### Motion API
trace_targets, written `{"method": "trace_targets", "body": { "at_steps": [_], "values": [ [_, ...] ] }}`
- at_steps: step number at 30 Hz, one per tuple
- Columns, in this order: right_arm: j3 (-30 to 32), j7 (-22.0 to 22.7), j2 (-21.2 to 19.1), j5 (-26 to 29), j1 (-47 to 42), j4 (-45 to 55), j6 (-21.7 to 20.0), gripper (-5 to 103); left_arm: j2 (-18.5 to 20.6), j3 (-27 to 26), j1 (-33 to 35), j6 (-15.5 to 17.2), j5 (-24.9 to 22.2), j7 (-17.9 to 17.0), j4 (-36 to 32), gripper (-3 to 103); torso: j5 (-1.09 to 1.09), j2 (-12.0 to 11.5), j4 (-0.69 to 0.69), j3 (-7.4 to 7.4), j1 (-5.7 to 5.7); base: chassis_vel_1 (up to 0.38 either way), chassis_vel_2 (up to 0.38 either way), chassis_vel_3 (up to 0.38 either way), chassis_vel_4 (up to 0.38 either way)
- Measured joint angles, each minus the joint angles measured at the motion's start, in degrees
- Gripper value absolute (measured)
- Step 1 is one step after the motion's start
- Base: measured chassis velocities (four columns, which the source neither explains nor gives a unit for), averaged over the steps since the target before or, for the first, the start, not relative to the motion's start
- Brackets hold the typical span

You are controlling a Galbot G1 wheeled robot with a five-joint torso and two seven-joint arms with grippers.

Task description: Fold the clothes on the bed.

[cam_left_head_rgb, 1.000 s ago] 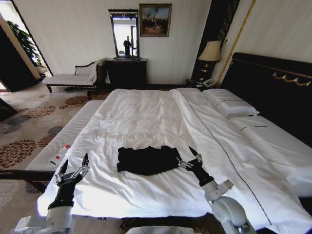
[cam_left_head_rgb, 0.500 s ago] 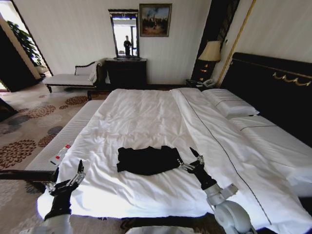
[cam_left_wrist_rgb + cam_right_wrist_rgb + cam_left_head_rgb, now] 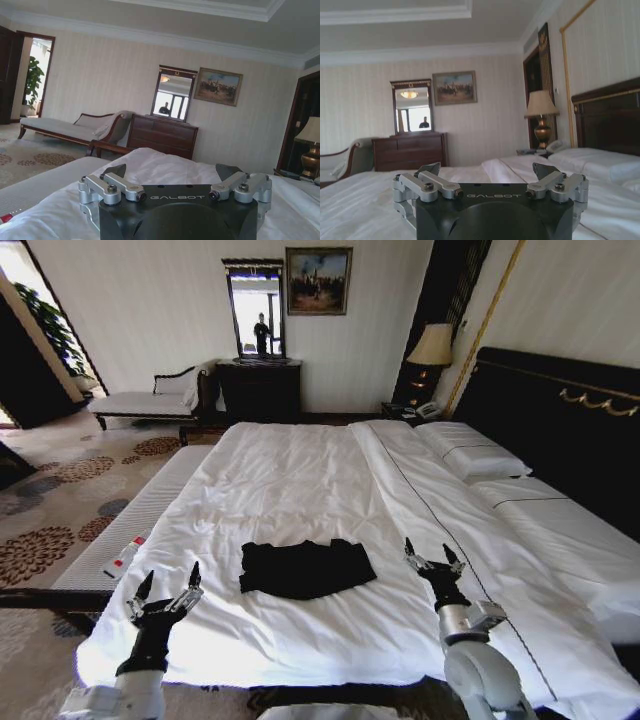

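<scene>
Nearest in, at the side of the bed [image 3: 300, 640]: left gripper [image 3: 167, 592] raised over the near corner of the duvet [image 3: 290, 480], fingers spread wide, nothing held. Right gripper [image 3: 432, 561] poised off to the right of the black T-shirt [image 3: 305, 568], clear of the cloth, fingers likewise wide apart and empty. "GALBOT" read plainly on both gripper bodies in the wrist views. Between the two, the T-shirt lay on the white duvet near the side edge as a compact dark rectangle, edges fairly square, no sleeves sticking out. Probably folded already, or close to it, though hard to judge the layers from above; chest lettering not readable here. Little apparently left beyond a final tidy, if anything. Farther up: pillows [image 3: 470, 452] against the dark headboard [image 3: 560, 410]. Beyond: chaise [image 3: 150, 398], dresser [image 3: 258, 388] with mirror [image 3: 255, 310], painting [image 3: 318, 281], lamp [image 3: 432, 345].
</scene>
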Motion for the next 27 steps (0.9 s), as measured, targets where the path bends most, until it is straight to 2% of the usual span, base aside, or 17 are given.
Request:
{"method": "trace_targets", "body": {
  "at_steps": [2,3,5,6,8,11,13,21,27],
  "values": [
    [0.2,-0.7,0.1,-0.3,0.0,-0.2,1.4,100,0.2,0.0,-0.1,0.6,-0.3,0.0,-0.2,100,0.01,0.0,0.00,0.00,0.00,0.000,0.000,0.000,0.000],
    [0.5,-1.6,0.2,-0.3,0.0,-0.3,2.9,100,0.7,-0.4,-0.4,2.0,-1.6,0.4,-0.3,100,0.00,0.0,0.01,0.00,0.00,0.000,0.000,0.000,0.000],
    [0.6,-2.0,0.3,0.8,-0.3,0.0,3.4,100,2.0,-1.4,-1.2,4.3,-4.8,1.2,-0.3,100,0.01,0.0,0.00,0.00,0.00,0.000,0.000,0.000,0.000],
    [0.6,-2.0,0.3,0.8,-0.3,0.0,3.4,100,2.0,-1.4,-1.2,4.3,-4.8,1.2,-0.3,100,0.01,0.0,0.00,0.00,0.00,0.000,0.000,0.000,0.000],
    [0.7,-2.1,0.3,2.2,-0.7,0.6,3.6,100,4.3,-2.9,-2.4,6.9,-8.3,1.6,-0.3,100,-0.01,0.0,0.00,0.00,0.00,0.000,0.000,0.000,0.000],
    [0.9,-2.1,0.2,2.9,-1.1,1.0,3.6,100,6.3,-3.9,-3.0,8.0,-9.9,1.7,-0.4,100,-0.02,0.0,0.00,0.00,0.00,0.000,0.000,0.000,0.000],
    [1.5,-1.9,-0.1,3.6,-1.6,1.6,3.7,100,9.7,-5.0,-3.3,8.8,-12.3,1.6,-0.4,100,-0.02,0.0,-0.01,0.00,0.00,0.000,0.000,0.000,0.000],
    [4.1,-1.1,-3.0,4.4,-1.7,0.9,4.6,100,17.3,-7.2,-3.0,8.2,-14.1,1.5,-0.1,100,0.00,0.0,-0.01,0.00,0.00,0.000,0.000,0.000,0.000],
    [5.0,-0.6,-5.9,6.8,-1.2,0.4,3.9,100,18.2,-9.1,-3.5,6.7,-14.4,2.1,1.9,100,0.00,0.0,0.00,0.00,0.00,0.000,0.000,0.000,0.000]
  ]
}}
